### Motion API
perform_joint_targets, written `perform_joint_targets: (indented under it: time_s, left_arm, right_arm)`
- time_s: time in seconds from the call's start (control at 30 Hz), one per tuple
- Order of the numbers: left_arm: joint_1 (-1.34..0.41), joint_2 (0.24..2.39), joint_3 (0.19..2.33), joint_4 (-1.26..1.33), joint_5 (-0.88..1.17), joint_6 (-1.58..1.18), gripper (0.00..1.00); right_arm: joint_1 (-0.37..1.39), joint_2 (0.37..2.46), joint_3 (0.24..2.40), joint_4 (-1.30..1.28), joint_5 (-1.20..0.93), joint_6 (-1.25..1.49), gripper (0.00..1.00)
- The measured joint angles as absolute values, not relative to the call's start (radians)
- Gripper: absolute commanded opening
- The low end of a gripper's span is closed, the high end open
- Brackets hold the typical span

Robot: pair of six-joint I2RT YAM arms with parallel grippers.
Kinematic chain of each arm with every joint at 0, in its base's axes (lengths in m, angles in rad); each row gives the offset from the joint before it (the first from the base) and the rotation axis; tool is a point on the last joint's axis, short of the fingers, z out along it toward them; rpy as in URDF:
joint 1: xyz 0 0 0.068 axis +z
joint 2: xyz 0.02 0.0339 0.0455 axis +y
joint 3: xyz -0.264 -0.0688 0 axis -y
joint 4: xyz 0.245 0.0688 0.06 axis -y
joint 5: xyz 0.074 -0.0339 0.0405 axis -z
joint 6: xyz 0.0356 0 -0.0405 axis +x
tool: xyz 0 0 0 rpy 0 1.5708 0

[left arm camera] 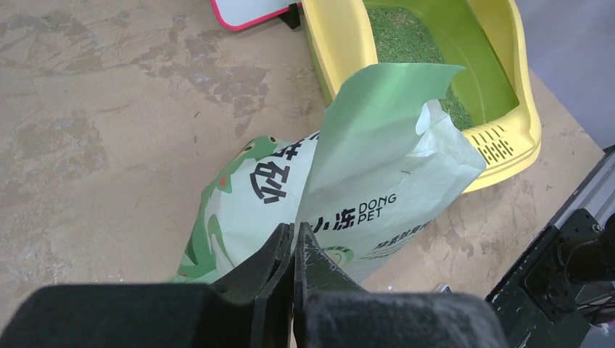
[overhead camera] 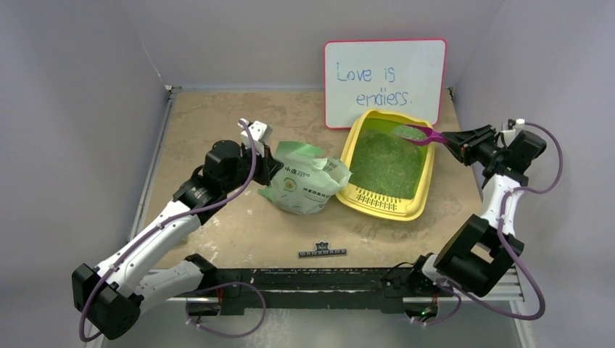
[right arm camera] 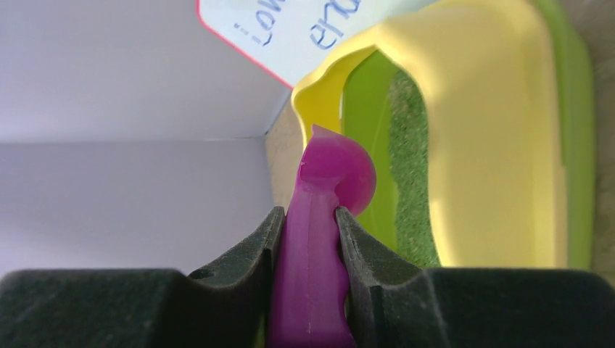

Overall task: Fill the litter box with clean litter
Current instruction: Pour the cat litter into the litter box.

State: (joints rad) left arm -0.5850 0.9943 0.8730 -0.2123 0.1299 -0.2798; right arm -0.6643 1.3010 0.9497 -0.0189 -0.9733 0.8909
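Note:
The yellow litter box [overhead camera: 429,165] lies at centre right, its slotted grille toward me. Green clean litter [overhead camera: 384,163] covers its floor. My right gripper [overhead camera: 451,139] is shut on the handle of a magenta scoop [overhead camera: 429,135], held over the box's far right corner with green granules in its bowl. In the right wrist view my right gripper [right arm camera: 310,217] clamps the scoop [right arm camera: 330,174] above the litter box [right arm camera: 493,145] and the litter [right arm camera: 413,181]. My left gripper [overhead camera: 270,170] is shut on the edge of the pale green litter bag [overhead camera: 308,181]. The left wrist view shows my left gripper [left arm camera: 295,233], the bag [left arm camera: 377,167], the litter box [left arm camera: 528,123] and the litter [left arm camera: 406,40].
A white red-framed board [overhead camera: 384,80] with blue writing stands behind the box against the back wall. A small black clip [overhead camera: 323,253] lies near the front edge. Walls close the table on left, back and right.

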Motion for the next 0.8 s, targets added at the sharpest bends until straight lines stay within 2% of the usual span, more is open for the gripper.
perform_joint_targets:
  time_s: [0.5,0.8]
  left_arm:
    - [-0.585,0.99,0.873,-0.218,0.13,-0.276,0.0]
    - [-0.585,0.986,0.873,-0.22,0.13,-0.276,0.0]
  right_arm:
    - [-0.644,1.365,1.131,-0.184,-0.82,0.73,0.0]
    - [-0.546,1.397,1.182,-0.197,-0.772,0.721,0.0]
